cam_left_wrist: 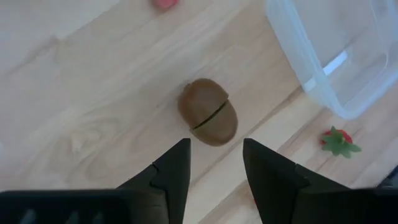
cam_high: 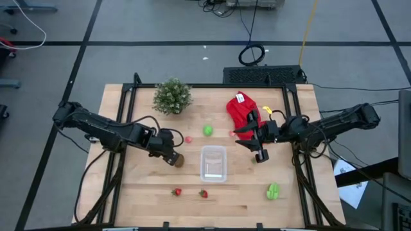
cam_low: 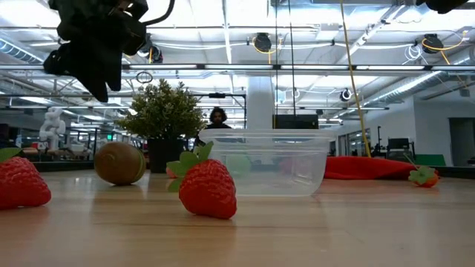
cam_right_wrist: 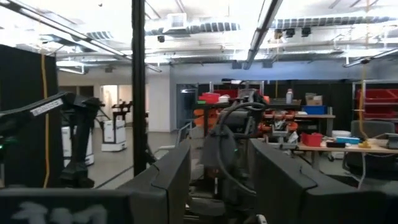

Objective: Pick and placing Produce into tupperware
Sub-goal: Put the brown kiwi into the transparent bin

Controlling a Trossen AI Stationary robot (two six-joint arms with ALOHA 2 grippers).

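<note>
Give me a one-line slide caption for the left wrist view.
Left gripper hovers open over the brown kiwi on the wooden table, clear tub and a strawberry nearby.

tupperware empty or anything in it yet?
Empty. From above the tupperware shows only its clear floor; the brown oval, strawberries and green pieces all lie outside on the table.

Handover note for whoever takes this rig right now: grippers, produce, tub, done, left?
Left gripper: open, empty, just above the brown oval, which lies left of the tupperware.
Right gripper: open, empty, raised beside the red cloth.
Done: nothing; the tupperware looks empty.
Left: brown oval, two strawberries near the front edge, green piece front right, green ball and pink piece behind the tub.
</note>
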